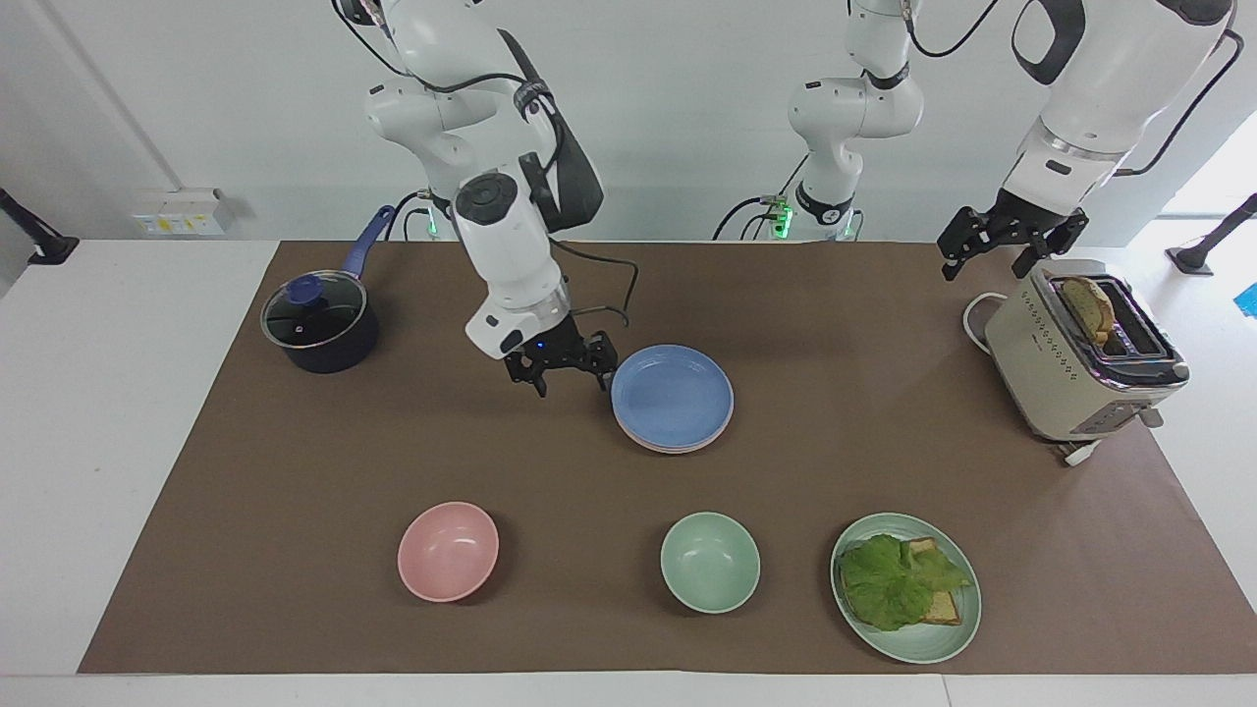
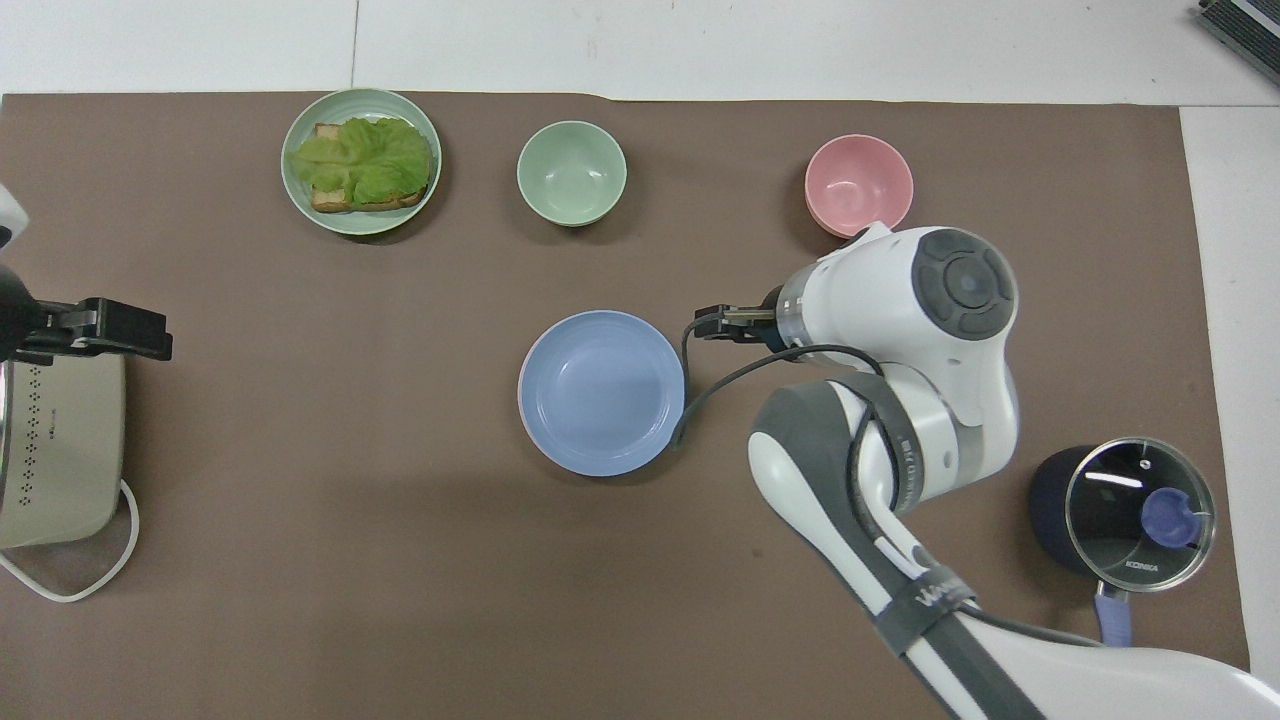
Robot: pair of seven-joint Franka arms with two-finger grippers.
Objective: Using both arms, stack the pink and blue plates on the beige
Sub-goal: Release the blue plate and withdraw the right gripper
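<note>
Two plates show in the facing view: blue plate [image 1: 673, 394] atop pink plate [image 1: 678, 444]; no beige rim shows. Right gripper [image 1: 562, 367] hangs beside them, fingers apart. Overhead, left gripper [image 2: 110, 330] waits open by the toaster [image 2: 55, 455].

My table [image 1: 118, 412] is white, with a brown mat [image 1: 295, 471] over most of it. On the mat: plate stack, blue plate [image 1: 673, 395] on top; lidded pot [image 1: 319, 322]; toaster [image 1: 1075, 358]; pink bowl [image 1: 448, 551]; green bowl [image 1: 709, 562]; green plate [image 1: 957, 628] with a lettuce sandwich.
</note>
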